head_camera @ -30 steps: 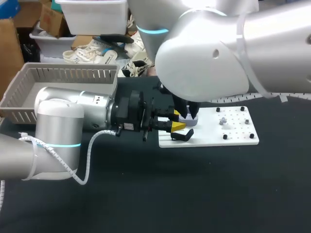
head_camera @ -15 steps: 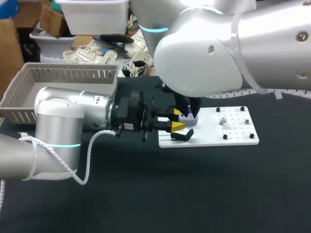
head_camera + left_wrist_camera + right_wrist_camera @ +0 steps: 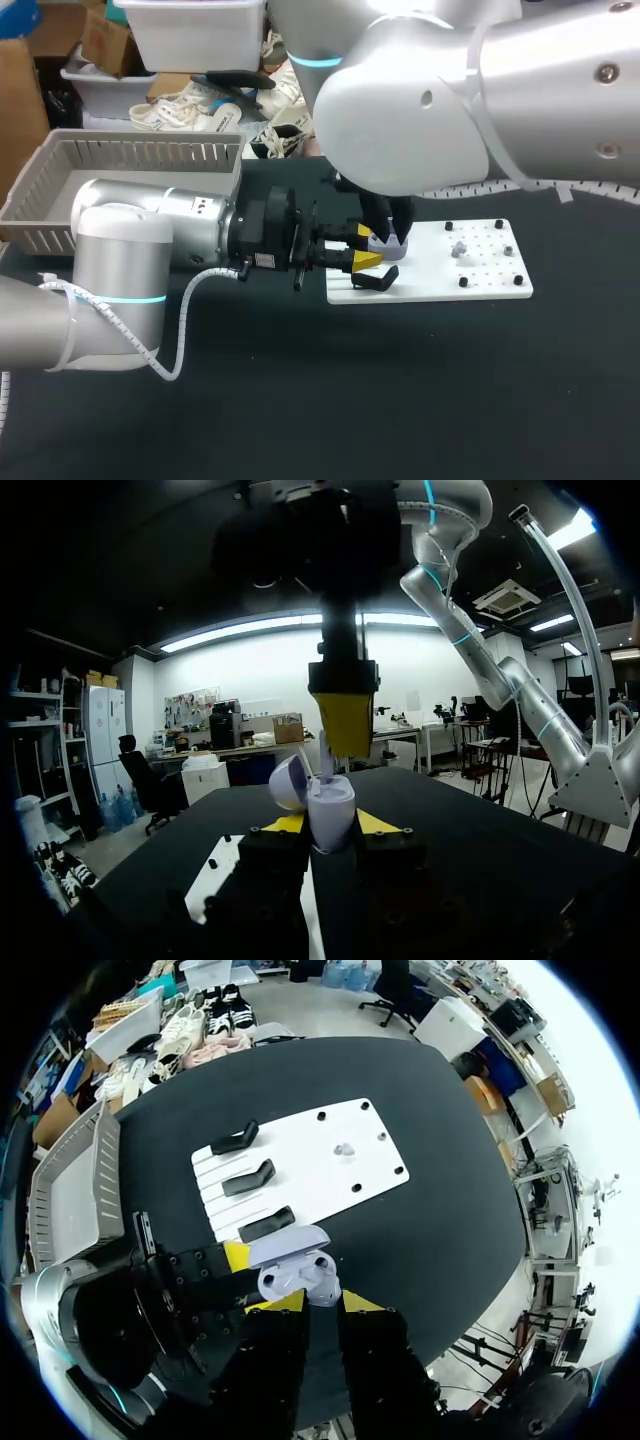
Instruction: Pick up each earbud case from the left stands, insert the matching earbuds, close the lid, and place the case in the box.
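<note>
Right gripper (image 3: 343,718) risks seating the earbud (image 3: 326,760) crooked if it drifts off the socket, leaving the lid unable to shut, its fingers pinched narrowly on that earbud just above the open lavender case (image 3: 328,805), which the left gripper (image 3: 366,246) clamps over the left edge of the white board (image 3: 480,275).

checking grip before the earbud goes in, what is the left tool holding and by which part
The left tool holds the open lavender earbud case by its lower body, lid free.
</note>
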Tool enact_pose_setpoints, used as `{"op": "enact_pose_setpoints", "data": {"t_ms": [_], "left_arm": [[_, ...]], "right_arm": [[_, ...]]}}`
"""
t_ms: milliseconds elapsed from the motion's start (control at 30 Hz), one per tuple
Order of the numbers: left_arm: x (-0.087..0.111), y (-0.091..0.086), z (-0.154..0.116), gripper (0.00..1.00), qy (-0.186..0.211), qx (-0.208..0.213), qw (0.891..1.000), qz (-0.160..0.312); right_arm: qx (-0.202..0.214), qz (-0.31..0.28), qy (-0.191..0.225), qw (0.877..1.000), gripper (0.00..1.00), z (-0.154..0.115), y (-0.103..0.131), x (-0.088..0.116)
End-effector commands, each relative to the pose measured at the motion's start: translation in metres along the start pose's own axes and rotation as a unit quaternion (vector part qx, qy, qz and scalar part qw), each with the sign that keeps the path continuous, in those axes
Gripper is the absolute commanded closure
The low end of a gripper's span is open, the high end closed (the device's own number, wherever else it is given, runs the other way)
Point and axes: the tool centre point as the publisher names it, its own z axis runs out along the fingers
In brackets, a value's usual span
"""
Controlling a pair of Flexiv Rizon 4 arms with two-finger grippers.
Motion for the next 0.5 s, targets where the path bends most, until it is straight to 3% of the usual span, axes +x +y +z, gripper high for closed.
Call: {"op": "enact_pose_setpoints", "data": {"t_ms": [33,500], "left_arm": [[0.0002,0.0002,-0.0001,1.0,0.0,0.0,1.0,0.0],[0.0002,0.0002,-0.0001,1.0,0.0,0.0,1.0,0.0]], "right_arm": [[0.003,0.001,0.003,1.0,1.0,0.0008,0.0012,-0.0015],[0.006,0.004,0.005,1.0,1.0,0.0042,0.0008,-0.0018]]}}
